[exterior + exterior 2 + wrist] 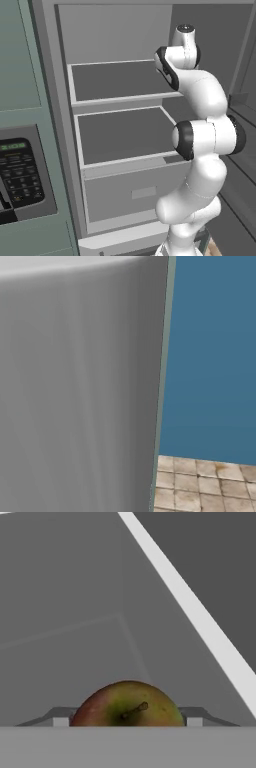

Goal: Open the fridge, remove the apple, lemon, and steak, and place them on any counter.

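The fridge (120, 135) stands open, with grey shelves and a lower drawer. My arm reaches up into its right side. In the hand view the apple (127, 704), brownish-red and green with a short stem, sits on a grey shelf floor right between my fingertips (60, 721). My gripper (127, 722) has a finger touching each side of the apple. The lemon, the steak and the counter are out of view.
A grey-green cabinet with a microwave panel (20, 175) stands left of the fridge. The open fridge door (75, 381) looms close in the right base view, with a blue wall (215, 356) and tiled floor (205, 486) beyond it.
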You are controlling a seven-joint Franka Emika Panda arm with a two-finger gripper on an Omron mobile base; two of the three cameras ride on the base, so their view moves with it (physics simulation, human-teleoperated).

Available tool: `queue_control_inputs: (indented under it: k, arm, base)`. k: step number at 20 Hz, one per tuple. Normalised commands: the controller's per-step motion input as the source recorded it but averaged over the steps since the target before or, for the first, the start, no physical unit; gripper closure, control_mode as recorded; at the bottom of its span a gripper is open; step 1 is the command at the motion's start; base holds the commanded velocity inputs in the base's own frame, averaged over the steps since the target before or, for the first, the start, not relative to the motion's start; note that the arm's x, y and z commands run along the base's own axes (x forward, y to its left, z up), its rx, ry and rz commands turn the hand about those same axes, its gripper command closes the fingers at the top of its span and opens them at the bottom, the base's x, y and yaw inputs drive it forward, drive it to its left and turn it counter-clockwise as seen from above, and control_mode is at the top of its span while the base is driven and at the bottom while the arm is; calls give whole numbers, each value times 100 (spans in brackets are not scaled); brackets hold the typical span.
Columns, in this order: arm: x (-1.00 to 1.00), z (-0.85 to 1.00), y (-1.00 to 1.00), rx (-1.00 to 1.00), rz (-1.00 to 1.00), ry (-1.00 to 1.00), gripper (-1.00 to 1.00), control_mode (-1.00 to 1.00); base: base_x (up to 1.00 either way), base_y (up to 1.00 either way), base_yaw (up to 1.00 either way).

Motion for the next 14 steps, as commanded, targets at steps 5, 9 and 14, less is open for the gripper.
queue_control_inputs:
  k: [5,9,14]
  arm:
    - [-7,-63,0,0,0,5,100,-100]
    - [-58,-69,0,0,0,1,100,-100]
    - [-91,-51,11,0,1,-3,100,-100]
  base:
    - [0,0,0]
    - [0,0,0]
    - [0,0,0]
